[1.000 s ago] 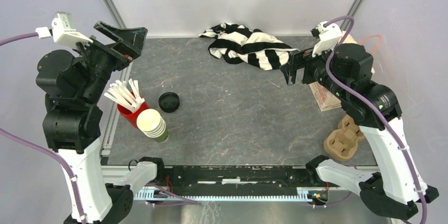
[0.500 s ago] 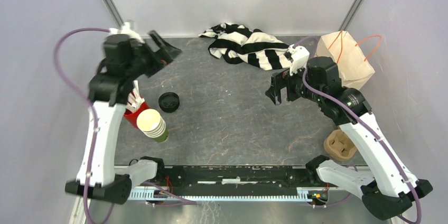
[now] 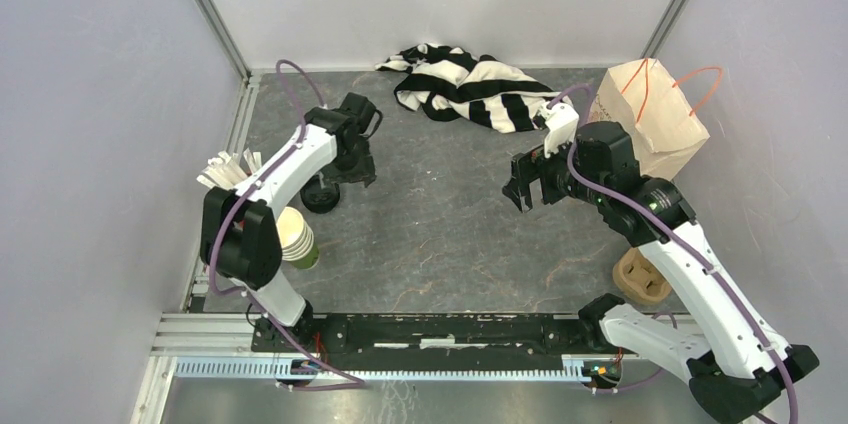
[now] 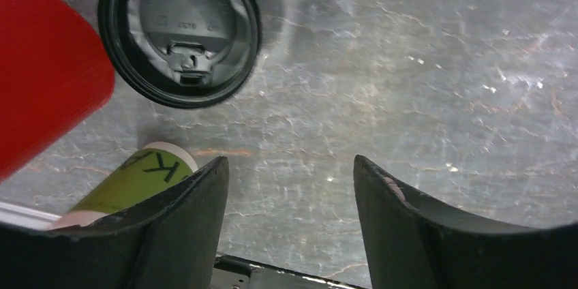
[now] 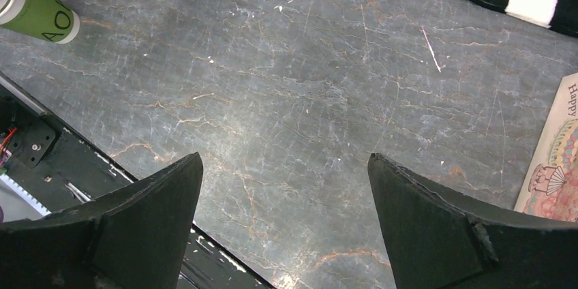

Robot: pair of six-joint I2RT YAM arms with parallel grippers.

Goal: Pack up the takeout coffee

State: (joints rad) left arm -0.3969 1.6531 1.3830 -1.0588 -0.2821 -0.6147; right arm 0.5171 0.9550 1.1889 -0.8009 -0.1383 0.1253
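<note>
Cardboard carrier: near right edge of the table, nothing in it.
Black lid: flat on the table beside the red cup.
My left gripper: fingers spread, empty, just beside the lid.
My right gripper: spread wide, empty, mid-table.
Paper bag: far right, well apart from the lid.
Progress: nothing packed; grasp, carry and placing all remain.

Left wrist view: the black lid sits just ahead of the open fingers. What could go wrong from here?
1. The black lid lies flat on the table, so the left gripper may push it along rather than pinch it.
2. The red cup and green cup stack crowd the lid, so a finger could knock them.
</note>
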